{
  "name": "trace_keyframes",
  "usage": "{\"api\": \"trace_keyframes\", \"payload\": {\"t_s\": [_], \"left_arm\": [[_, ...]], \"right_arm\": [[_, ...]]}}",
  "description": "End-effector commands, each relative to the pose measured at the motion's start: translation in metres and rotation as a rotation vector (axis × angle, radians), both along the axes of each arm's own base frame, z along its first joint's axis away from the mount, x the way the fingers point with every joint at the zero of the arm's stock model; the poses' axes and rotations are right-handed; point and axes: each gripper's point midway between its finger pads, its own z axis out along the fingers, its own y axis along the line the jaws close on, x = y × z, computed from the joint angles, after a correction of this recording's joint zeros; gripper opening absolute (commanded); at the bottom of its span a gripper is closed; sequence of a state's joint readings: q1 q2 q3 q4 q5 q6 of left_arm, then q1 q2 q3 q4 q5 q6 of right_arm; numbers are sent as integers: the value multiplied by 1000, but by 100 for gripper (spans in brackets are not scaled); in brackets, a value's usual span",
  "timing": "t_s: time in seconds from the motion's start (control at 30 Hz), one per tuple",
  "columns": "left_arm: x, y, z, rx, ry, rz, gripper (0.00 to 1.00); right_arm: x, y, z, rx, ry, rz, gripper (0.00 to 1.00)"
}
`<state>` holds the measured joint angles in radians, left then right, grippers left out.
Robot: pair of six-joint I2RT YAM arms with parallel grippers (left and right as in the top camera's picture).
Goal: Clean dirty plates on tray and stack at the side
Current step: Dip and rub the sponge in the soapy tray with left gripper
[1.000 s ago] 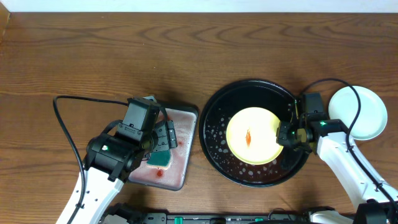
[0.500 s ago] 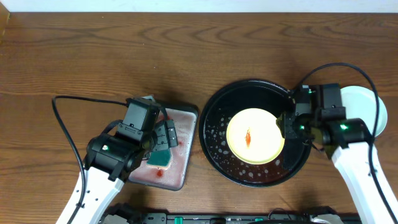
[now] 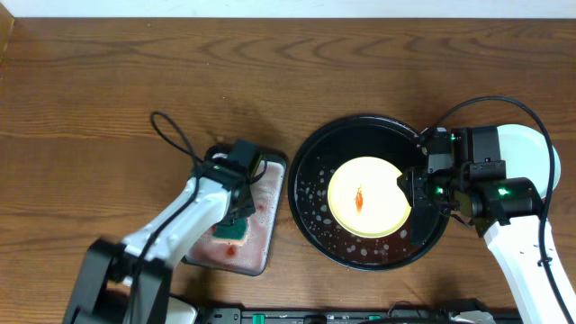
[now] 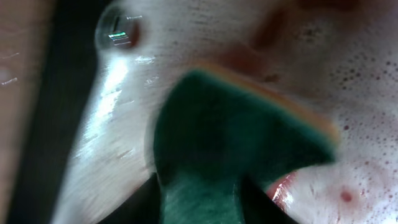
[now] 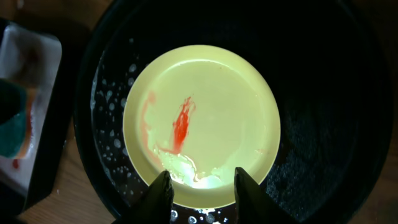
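Yellow plate point(image 3: 364, 196), red-smeared, sits in the middle of the tray point(image 3: 360, 135); right hand point(image 5: 205, 196) hovers at its edge, partly open. Left hand point(image 3: 238, 202) grips the sponge point(image 4: 236, 143) in the grey tray point(image 3: 263, 243).

I see a brown wooden table point(image 3: 135, 72) filling the whole overhead view. On its left half, toward the near edge, sits a small grey tray point(image 3: 273, 171). The tray's floor is wet with pale foam and pink-red smears. A teal sponge point(image 3: 232, 230) with a thin orange layer sits in the tray's near part.
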<state>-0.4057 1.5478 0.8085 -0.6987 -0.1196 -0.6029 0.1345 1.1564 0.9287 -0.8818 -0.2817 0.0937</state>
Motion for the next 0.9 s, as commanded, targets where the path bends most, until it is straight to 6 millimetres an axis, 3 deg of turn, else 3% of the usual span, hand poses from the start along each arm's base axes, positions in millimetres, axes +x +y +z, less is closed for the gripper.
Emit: {"api": "trace_keyframes", "payload": {"t_s": [0.0, 0.03, 0.07, 0.23, 0.4, 0.43, 0.47, 0.57, 0.7, 0.87], "left_arm": [[-10, -32, -22, -167, 109, -115, 28], [-10, -44, -25, -229, 123, -162, 22], [-11, -50, -26, -261, 129, -187, 8], [-8, -46, -20, -261, 115, -175, 8], [1, -36, 15, -281, 37, -138, 8], [2, -33, 23, -287, 13, -132, 28], [2, -32, 28, -290, 0, -129, 39], [-5, -28, 47, -298, -33, -128, 57], [-18, -24, 50, -293, -12, -125, 58], [-35, -18, 20, -279, 53, -78, 58]], "right_arm": [[-1, 5, 5, 11, -8, 23, 28], [-2, 5, 4, 11, -8, 23, 27], [-2, 5, 4, 11, -7, 23, 27], [-2, 5, 4, 10, -7, 23, 26], [-2, 5, 4, 10, -8, 23, 25], [-1, 5, 5, 10, -9, 23, 25], [-1, 5, 5, 10, -9, 23, 25], [-1, 5, 5, 10, -9, 23, 25], [-1, 5, 5, 11, -11, 23, 25], [1, 5, 6, 15, -19, 16, 25]]}}
